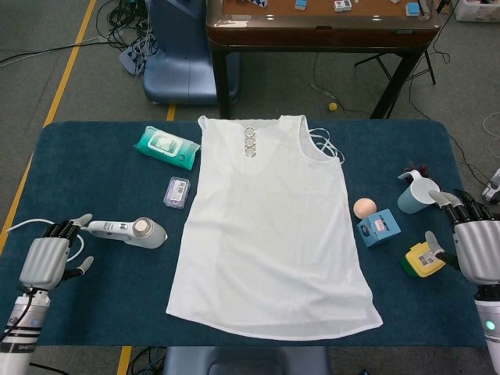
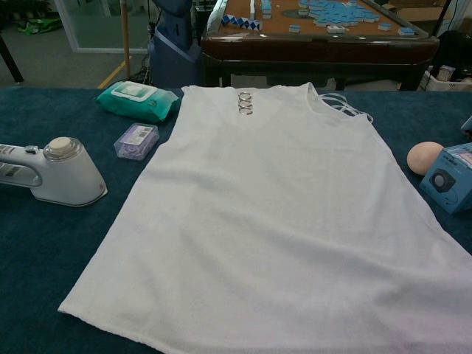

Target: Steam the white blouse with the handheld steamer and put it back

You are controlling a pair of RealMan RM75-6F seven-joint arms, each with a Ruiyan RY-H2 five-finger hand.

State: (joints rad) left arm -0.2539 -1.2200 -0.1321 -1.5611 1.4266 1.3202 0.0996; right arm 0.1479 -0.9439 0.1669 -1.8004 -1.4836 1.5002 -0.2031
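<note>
The white blouse (image 1: 269,226) lies flat in the middle of the blue table, neckline with metal rings at the far side; the chest view shows the blouse (image 2: 280,199) filling most of the frame. The white handheld steamer (image 1: 129,231) lies on its side left of the blouse, its cord looping off to the left; the chest view has the steamer (image 2: 55,173) at the left edge. My left hand (image 1: 48,259) hovers open at the near left, just left of the steamer handle, not touching it. My right hand (image 1: 476,246) is open at the right edge, holding nothing.
A green wipes pack (image 1: 166,147) and a small clear box (image 1: 177,191) lie left of the blouse. On the right are a peach ball (image 1: 364,208), a blue box (image 1: 379,227), a light blue cup (image 1: 418,194) and a yellow-green item (image 1: 424,260). A wooden table (image 1: 320,23) stands behind.
</note>
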